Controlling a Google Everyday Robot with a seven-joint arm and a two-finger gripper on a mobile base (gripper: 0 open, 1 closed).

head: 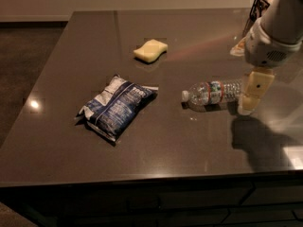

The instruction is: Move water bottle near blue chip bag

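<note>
Jaws: whether they stand wide or closed cannot be told from this view. The gripper hangs at the base end of the water bottle, its tan tip well above the surface and overlapping that end of the bottle; I cannot tell whether it is touching. Above it sits the white arm housing, up and to the right of the bottle.

The water bottle lies on its side on the dark table, its white cap pointing away from the gripper and its red-orange and blue band around the middle. Out past the cap end lies the blue chip bag, flat and crinkled, apart from the bottle with bare tabletop between them. Farther back from the bottle, on the cap side, rests a yellow sponge, well apart from both. Behind the arm, beyond the bottle's base end, a dark wire-framed object stands at the table's far corner. A dark shadow falls on the table in front of the bottle's base end.
</note>
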